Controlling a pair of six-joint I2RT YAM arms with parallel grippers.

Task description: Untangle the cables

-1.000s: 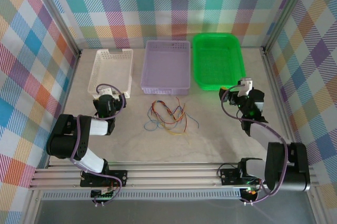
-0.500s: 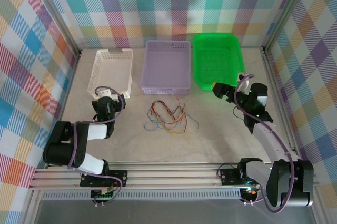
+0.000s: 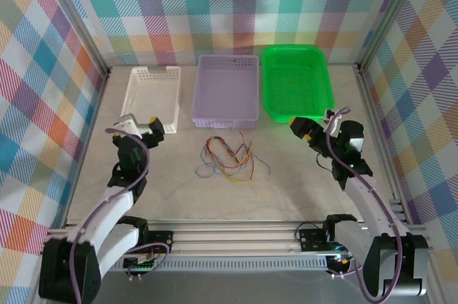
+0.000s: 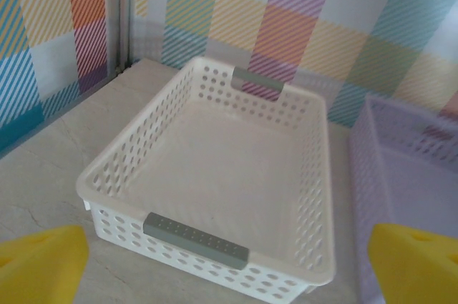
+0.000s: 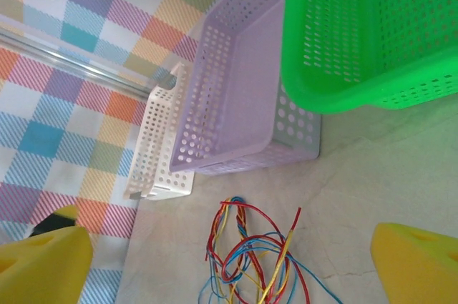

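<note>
3 baskets across upper middle: white basket (image 3: 152,98), purple basket (image 3: 226,93), green basket (image 3: 297,84) — 1 tangle of cables (image 3: 230,155), strand count unclear.

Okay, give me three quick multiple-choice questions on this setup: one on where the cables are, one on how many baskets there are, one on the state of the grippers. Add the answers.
1. Where do the cables lie?
A) inside a basket
B) on the table in front of the purple basket
C) draped over an arm

2. How many baskets stand along the far edge?
A) two
B) three
C) four

3. How are the left gripper and right gripper?
A) both open and empty
B) both shut
C) one shut on a cable

Answers:
1 B, the tangle sits on bare table just in front of the purple basket.
2 B, the white basket, the purple one and the green basket stand in a row.
3 A, each wrist view shows yellow pads wide apart with nothing held between them.
</note>
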